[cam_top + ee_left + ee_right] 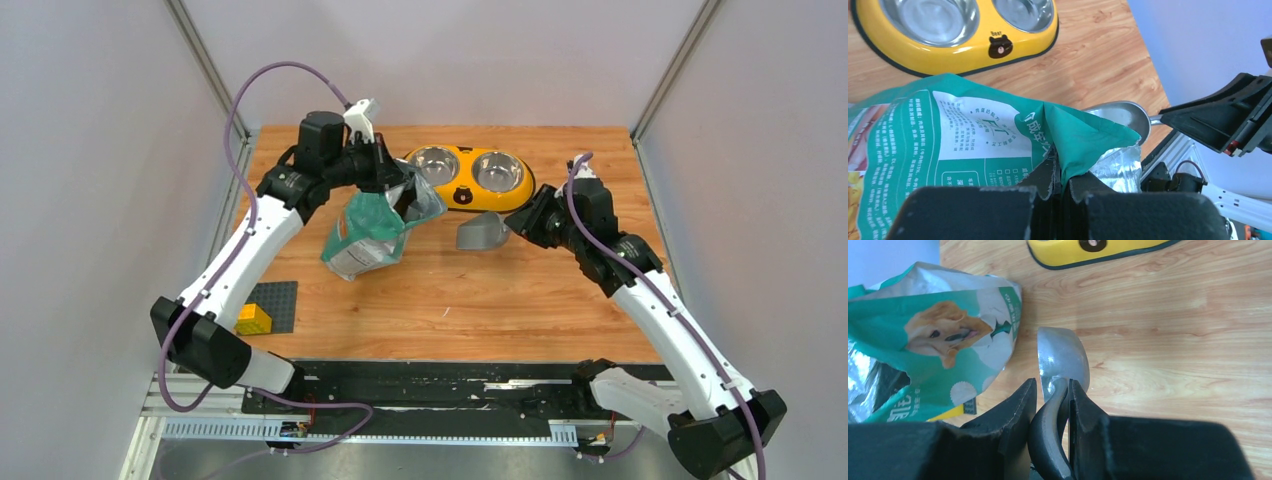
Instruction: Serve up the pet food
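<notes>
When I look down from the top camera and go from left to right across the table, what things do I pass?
yellow block → teal-green pouch → grey scoop

Teal-green pouch (938, 340) printed with a golden dog; yellow feeder (463, 172), brown bear badge (1000, 46); grey scoop (1063, 357)
</notes>
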You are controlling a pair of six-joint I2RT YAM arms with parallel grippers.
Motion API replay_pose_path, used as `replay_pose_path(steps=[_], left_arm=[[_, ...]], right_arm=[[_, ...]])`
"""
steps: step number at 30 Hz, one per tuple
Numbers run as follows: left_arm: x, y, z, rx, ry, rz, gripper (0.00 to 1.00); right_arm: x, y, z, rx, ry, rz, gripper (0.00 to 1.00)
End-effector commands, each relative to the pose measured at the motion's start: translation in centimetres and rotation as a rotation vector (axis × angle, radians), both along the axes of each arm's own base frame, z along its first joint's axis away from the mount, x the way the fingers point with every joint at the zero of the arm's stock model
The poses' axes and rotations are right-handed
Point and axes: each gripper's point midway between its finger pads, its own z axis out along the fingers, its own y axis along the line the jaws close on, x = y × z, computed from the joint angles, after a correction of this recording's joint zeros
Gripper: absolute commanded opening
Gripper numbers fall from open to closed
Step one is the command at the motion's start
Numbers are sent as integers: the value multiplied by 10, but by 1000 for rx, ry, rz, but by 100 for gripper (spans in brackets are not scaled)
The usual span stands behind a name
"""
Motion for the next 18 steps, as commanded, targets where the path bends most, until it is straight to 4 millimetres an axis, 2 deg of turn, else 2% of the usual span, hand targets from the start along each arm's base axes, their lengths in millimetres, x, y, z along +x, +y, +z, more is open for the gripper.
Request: replay_pose_path(steps=[1,4,9,13,14,15,16,17,18], left_arm=[[-4,-40,45,-122,-149,-57,0],[-14,-70,20,-79,-113,-121,0],[-13,-101,-27,-26,-31,-158,0],[2,-105,-59,58,-2,-115,0],[11,-101,-62,93,-16,-83,0],[14,-100,-79,141,18,-74,0],[23,-98,-75,167,-10,-56,0],[27,-95,-92,221,24,-42,0],[33,-95,-86,238,3,-38,0]], right_arm=[[9,-20,11,-18,-83,-73,0],[4,-30,3,-24,-74,-72,0],[-8,-29,-18,-1,-25,-17,0],[-12,-34,-25,16,-10,-27,0],[-12,-38,-22,23,-9,-41,0],[-12,-43,-17,32,-13,-56,0],[-13,-47,-13,37,-18,-60,0],[-13,-50,-7,38,-28,-60,0],[-14,-54,-3,37,-32,-62,0]])
